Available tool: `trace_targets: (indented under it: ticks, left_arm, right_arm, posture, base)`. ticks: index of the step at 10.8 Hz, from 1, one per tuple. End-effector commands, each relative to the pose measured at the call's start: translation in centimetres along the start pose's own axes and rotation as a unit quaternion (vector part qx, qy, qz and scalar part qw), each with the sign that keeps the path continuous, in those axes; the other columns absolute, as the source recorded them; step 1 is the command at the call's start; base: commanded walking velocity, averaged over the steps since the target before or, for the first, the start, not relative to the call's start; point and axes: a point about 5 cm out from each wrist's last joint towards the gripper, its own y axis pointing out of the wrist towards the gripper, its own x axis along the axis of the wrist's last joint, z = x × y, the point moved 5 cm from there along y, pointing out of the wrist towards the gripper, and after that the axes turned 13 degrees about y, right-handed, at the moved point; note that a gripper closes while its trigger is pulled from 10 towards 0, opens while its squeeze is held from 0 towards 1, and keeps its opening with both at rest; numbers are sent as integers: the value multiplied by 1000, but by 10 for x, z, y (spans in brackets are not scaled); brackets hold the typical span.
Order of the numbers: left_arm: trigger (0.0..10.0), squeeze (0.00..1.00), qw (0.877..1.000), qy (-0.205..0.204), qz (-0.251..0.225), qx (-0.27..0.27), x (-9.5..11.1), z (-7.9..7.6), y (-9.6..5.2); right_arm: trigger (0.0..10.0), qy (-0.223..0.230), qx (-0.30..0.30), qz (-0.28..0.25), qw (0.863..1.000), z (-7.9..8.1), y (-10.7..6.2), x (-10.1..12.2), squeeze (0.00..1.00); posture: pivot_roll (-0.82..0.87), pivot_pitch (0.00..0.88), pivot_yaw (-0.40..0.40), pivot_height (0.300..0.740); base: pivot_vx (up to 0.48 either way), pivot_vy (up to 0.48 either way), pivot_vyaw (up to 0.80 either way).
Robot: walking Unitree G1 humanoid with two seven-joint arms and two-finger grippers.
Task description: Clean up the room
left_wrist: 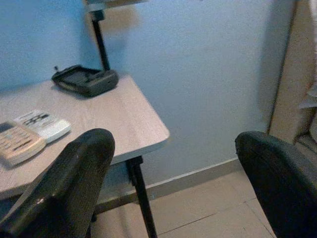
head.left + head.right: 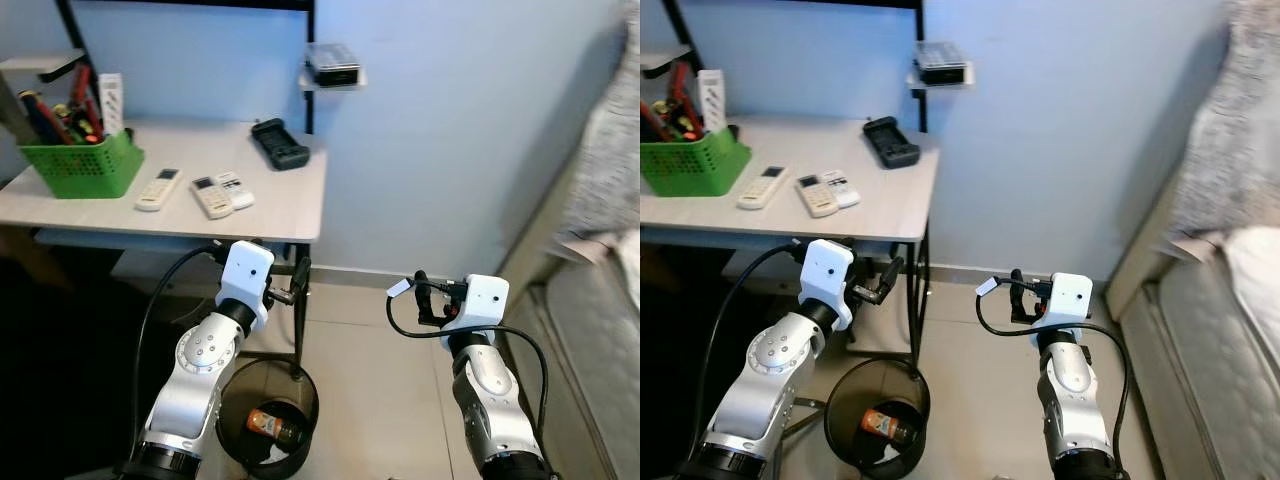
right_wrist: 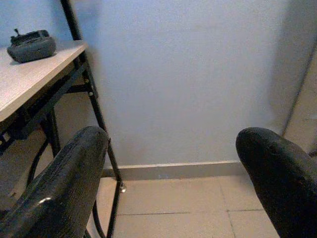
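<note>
Progress: early, I judge | bin (image 2: 305,395) on the floor under my left gripper (image 2: 300,275) holds one bottle (image 2: 272,424) | remotes (image 2: 222,193) and black device (image 2: 279,143) left on tabletop (image 2: 280,212) | both jaws apart, empty; right gripper (image 2: 420,290) idle.

Both silver arms reach forward, left claw (image 1: 173,183) and right claw (image 3: 173,183) spread wide, holding nothing.
</note>
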Motion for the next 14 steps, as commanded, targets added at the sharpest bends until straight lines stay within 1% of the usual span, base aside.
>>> trace_targets:
  ticks: [1,6,9,10,11,12,13,14]
  left_arm:
    - [10000,0,1000,15,-11,-9,6,-4,1]
    - [10000,0,999,24,-15,-21,8,-8,2]
    - [10000,0,999,15,-19,-22,9,-7,3]
    - [10000,0,1000,-3,-16,-20,8,-5,5]
    - [10000,0,1000,-12,6,-22,-2,-2,6]
    - [10000,0,999,-20,29,-9,-14,9,4]
    - [10000,0,998,-37,49,4,-23,15,2]
    - [10000,0,995,-69,59,47,-32,32,-6]
  right_arm:
    - [10000,-6,-2,5,1000,-2,1,-1,0]
    - [10000,-11,-1,10,1000,-1,4,-3,0]
    - [10000,-19,4,1,1000,-1,4,-1,0]
    - [10000,-17,1,2,1000,-3,5,-1,0]
    - [10000,-12,3,-3,1000,-4,5,1,0]
    - [10000,-12,4,-5,1000,-5,3,1,0]
    - [10000,-7,-4,-11,1000,-10,0,2,0]
    - [10000,21,-24,-26,999,-18,-5,5,0]
  posture:
    - [28,0,7,731]
    - [27,0,11,731]
    - [26,0,11,731]
    - [26,0,11,731]
    - [25,0,9,731]
    - [22,0,10,731]
    - [22,0,10,731]
    - [17,0,13,731]
  base:
    - [304,-368,0]
    - [305,-367,0]
    - [311,-363,0]
    - [326,0,0]
    - [0,0,-575]
    - [0,0,-575]
    - [0,0,-581]
    - [0,0,-581]
